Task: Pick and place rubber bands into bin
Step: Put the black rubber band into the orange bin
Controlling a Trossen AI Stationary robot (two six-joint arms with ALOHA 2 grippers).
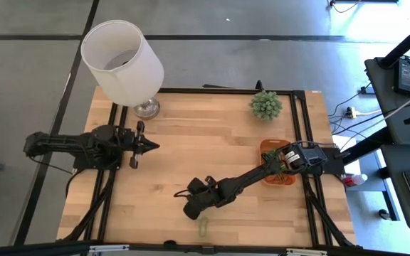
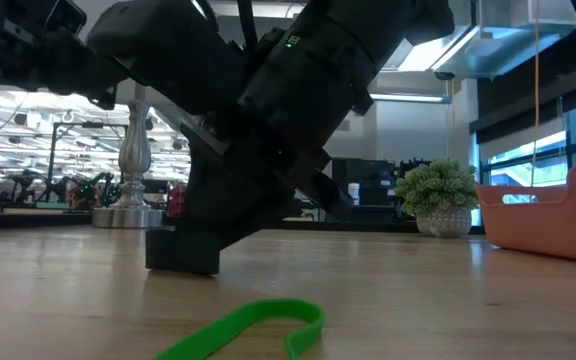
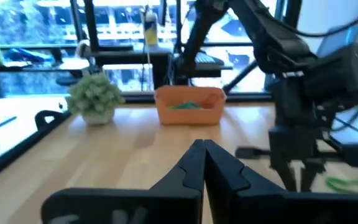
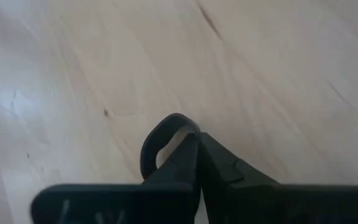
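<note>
Right gripper [image 4: 197,138] — fingertips on the table [image 1: 212,142], pressed together on a dark rubber band [image 4: 157,140]; a green rubber band [image 2: 253,325] lies just beside it; left gripper [image 3: 204,149] closed, empty, well apart; bin [image 1: 270,178] at the right edge.

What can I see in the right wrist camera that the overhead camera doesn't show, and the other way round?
Only the right wrist view shows a dark rubber band pinched between the right gripper's shut fingertips. Only the high view shows the lamp, the plant, the orange bin, the green rubber band and the idle left gripper at the table's left. Both show the wooden table and the right gripper.
</note>
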